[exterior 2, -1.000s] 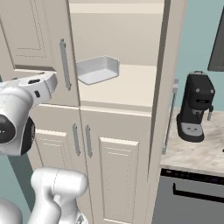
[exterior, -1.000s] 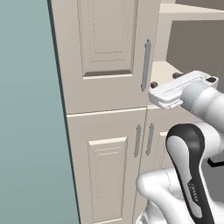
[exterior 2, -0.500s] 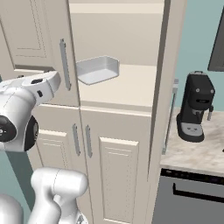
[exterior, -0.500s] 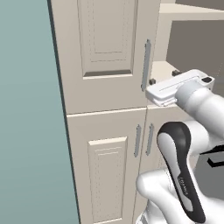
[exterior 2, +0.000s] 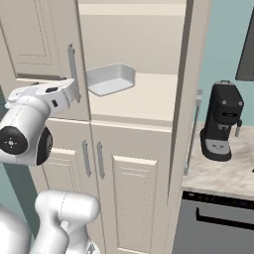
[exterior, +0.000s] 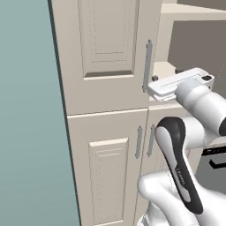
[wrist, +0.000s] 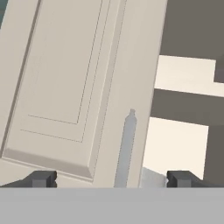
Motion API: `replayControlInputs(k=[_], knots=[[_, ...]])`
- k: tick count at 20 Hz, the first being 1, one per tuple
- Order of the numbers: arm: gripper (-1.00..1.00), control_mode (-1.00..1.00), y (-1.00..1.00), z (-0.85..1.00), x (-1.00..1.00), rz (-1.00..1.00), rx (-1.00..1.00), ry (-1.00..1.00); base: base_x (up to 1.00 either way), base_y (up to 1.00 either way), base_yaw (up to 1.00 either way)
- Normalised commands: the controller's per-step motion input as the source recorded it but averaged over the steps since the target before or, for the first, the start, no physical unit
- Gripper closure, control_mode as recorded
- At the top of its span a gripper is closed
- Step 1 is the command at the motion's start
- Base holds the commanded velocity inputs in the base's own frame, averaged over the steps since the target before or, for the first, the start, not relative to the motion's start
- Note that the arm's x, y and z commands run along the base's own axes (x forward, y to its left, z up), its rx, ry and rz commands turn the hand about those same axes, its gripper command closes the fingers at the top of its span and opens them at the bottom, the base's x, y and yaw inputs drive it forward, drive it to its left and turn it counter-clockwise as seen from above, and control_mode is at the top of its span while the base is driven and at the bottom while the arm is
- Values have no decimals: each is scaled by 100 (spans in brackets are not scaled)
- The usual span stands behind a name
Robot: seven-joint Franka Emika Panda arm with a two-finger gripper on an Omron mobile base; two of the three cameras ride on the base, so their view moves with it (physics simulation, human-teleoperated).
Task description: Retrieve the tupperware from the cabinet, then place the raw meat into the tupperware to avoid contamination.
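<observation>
The tupperware [exterior 2: 111, 79], a white-grey lidless tub, sits on the shelf of the cabinet [exterior 2: 34, 39], behind the opened right door. The cabinet's left upper door [exterior: 106, 48] is closed, with a grey bar handle [exterior: 148, 66]. My gripper [wrist: 111, 179] is open and holds nothing. It faces that door, and the handle [wrist: 127, 148] stands between its two fingertips [wrist: 41, 178]. In the right base view the white hand [exterior 2: 54, 94] sits just left of the handle [exterior 2: 73, 69]. The raw meat is out of view.
A black coffee machine [exterior 2: 223, 121] stands on the speckled counter [exterior 2: 223, 171] to the right, above a dark appliance front [exterior 2: 218, 223]. The opened right door [exterior 2: 191, 74] shows edge-on between shelf and counter. Lower cabinet doors [exterior 2: 129, 198] are closed. A teal wall [exterior: 26, 132] lies left.
The hand has crept slightly closer to the left door's handle and a little upward. The jaws stay open. The tupperware has not moved.
</observation>
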Motion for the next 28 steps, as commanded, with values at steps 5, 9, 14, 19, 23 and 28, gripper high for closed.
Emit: replayControlInputs(k=[5,9,14,19,23,28], knots=[[-100,-100,-1,0,25,-2,0,0,0,0,0],[-100,-100,1,0,23,-1,0,0,0,0,0],[-100,-100,0,0,27,0,0,0,0,0,0],[-100,-100,0,-1,29,0,0,0,0,0,0],[-100,-100,0,-2,29,0,0,0,0,0,0],[-100,-100,0,-2,28,0,0,0,0,0,0]])
